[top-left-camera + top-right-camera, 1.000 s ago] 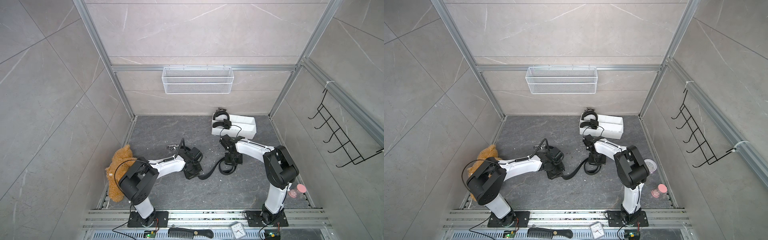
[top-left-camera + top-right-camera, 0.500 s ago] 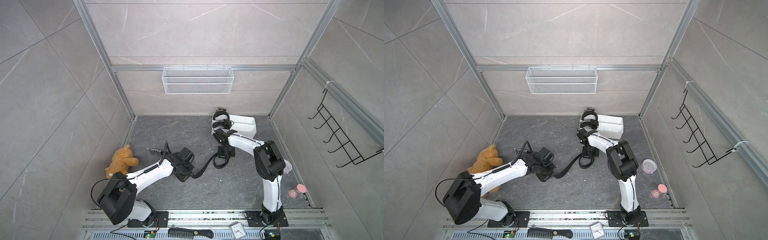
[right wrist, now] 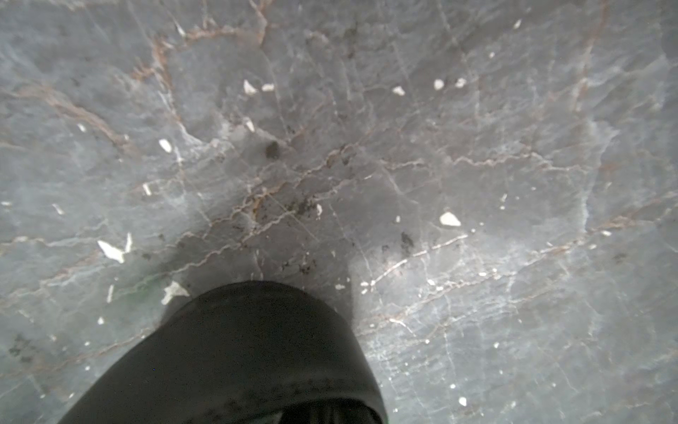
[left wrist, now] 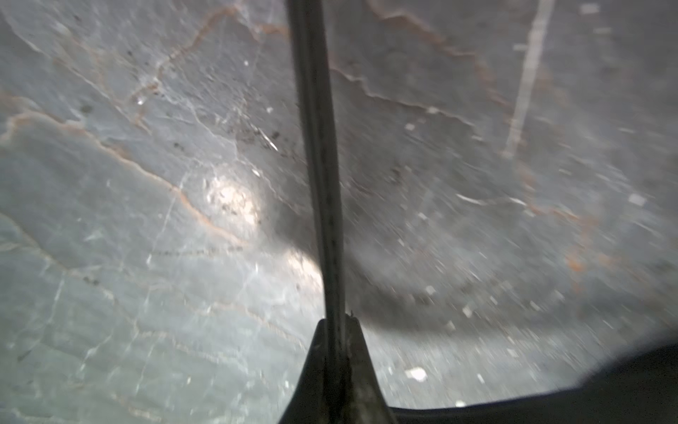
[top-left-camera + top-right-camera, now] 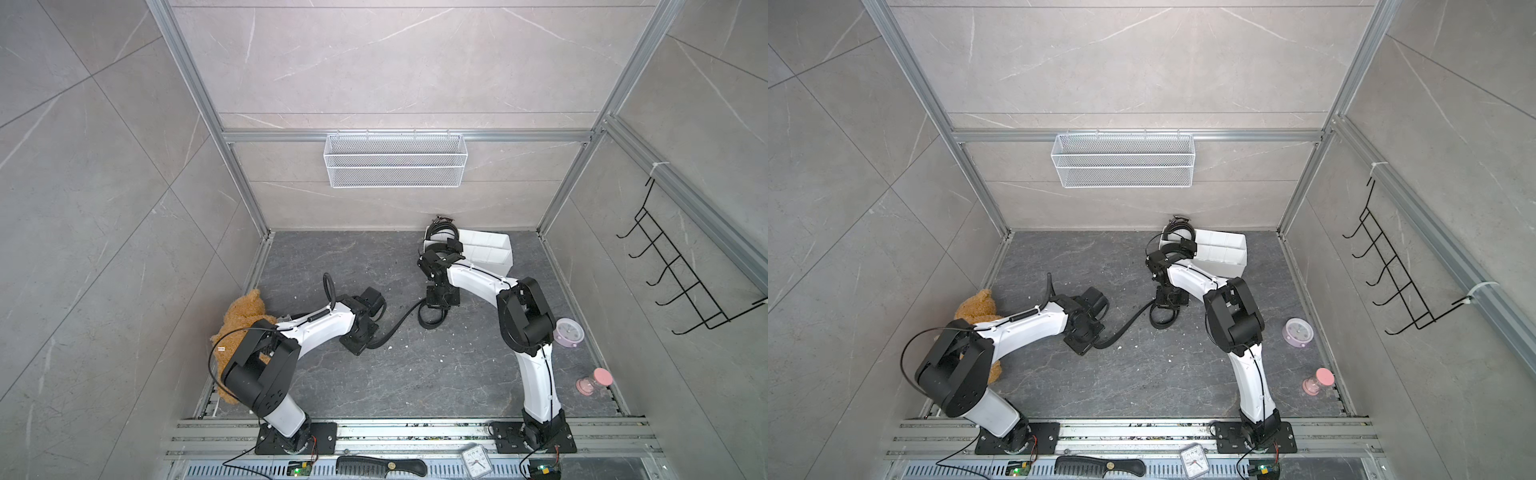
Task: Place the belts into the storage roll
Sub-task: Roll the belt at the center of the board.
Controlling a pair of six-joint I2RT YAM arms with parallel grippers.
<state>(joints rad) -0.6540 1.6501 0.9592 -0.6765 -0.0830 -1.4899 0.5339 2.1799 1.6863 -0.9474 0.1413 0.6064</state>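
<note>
Against a second ago, we find the left gripper (image 5: 362,341), the right gripper (image 5: 436,302) and the loose belt (image 5: 392,331) strung between them shifted toward the back wall and the left arm's side. The belt's looped end is now nearer the storage tray (image 5: 490,258). Since half a second ago the grippers have barely moved, but the left elbow has swung back over the teddy bear (image 5: 241,316).

The left wrist view gives what the top views cannot: fingertips (image 4: 319,352) clenched on the belt, which runs edge-on straight away over a partly blurred floor. The right wrist view shows only a broad black arch of strap hiding the fingers. That gripper is clenched too, and in both top views the strap rises right up to it, so we take it as grasped.

The tray stands by the back wall, with coiled belts (image 5: 444,230) at its end toward the left arm. The floor (image 3: 477,147) is dark grey veined stone strewn with pale chips. Around it are grey tiled walls, a wire basket (image 5: 395,162) and a hook rack (image 5: 681,282).
</note>
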